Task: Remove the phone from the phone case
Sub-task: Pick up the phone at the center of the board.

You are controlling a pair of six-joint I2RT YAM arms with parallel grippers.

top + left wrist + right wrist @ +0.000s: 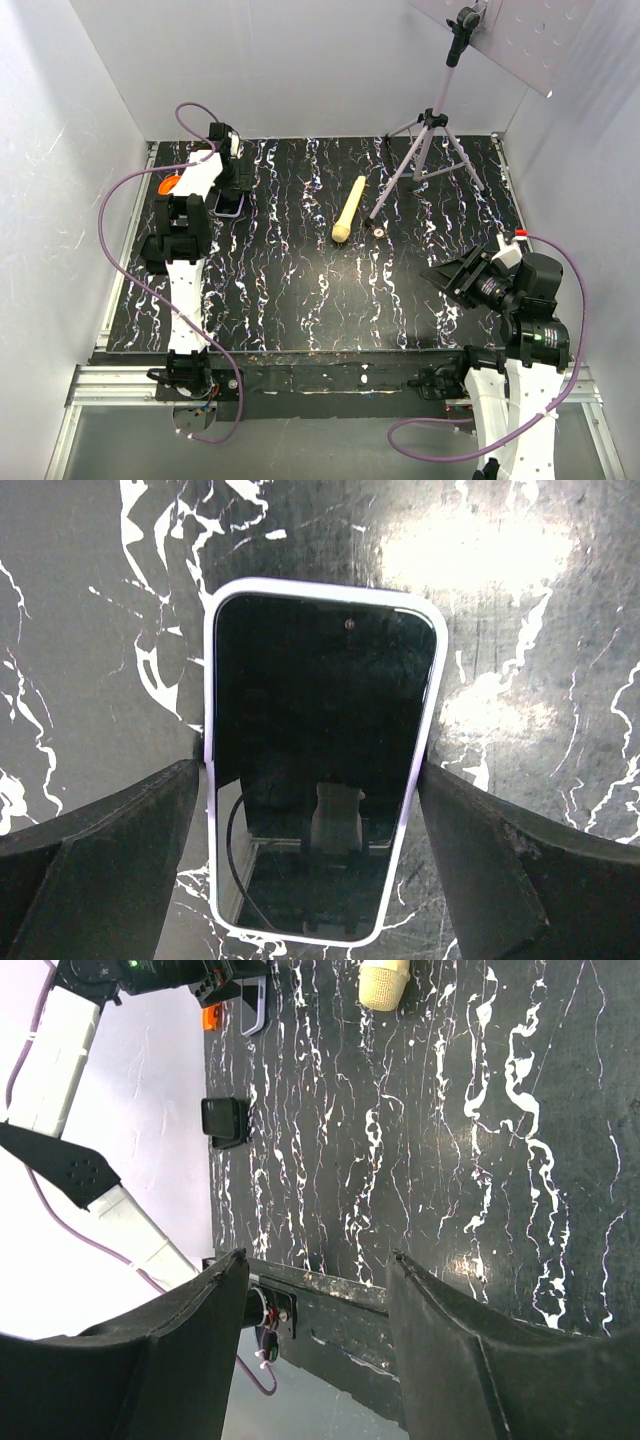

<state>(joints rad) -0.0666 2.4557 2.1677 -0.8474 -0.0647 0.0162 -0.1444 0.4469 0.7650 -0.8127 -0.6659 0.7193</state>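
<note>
phone (318,750): slim slab with a glossy black screen that mirrors the camera rig; a thin pale lavender rim runs round its rounded corners. It lies screen-up in the middle of the left wrist view. In the top view it is in the upper left of the frame, under the left arm's tip.
left gripper (310,767): two dark, matte, wedge-shaped fingers (110,850) come in from the lower corners. The jaws are almost fully open around the phone, with the tips beside its two long edges about halfway along.
right gripper (315,1258): the same dull black wedges. The jaws are spread wide with nothing between them, over the speckled top and its scuffed near rail. In the top view it is at the lower right.
table (300,300): flat black surface veined with white, like marble, with a slight sheen.
dark rounded rectangle (225,1120): lies at the table's edge, left of centre in the right wrist view. It is too small to tell whether it is the phone case.
stick (348,210): smooth, cream-yellow and rod-shaped, thicker at its lower end. It lies slanted near the top view's centre.
tripod (428,150): thin grey legs splayed at the upper right, with a black head on top.
orange thing (168,185): a small bright patch at the upper left, partly hidden by the left arm.
</note>
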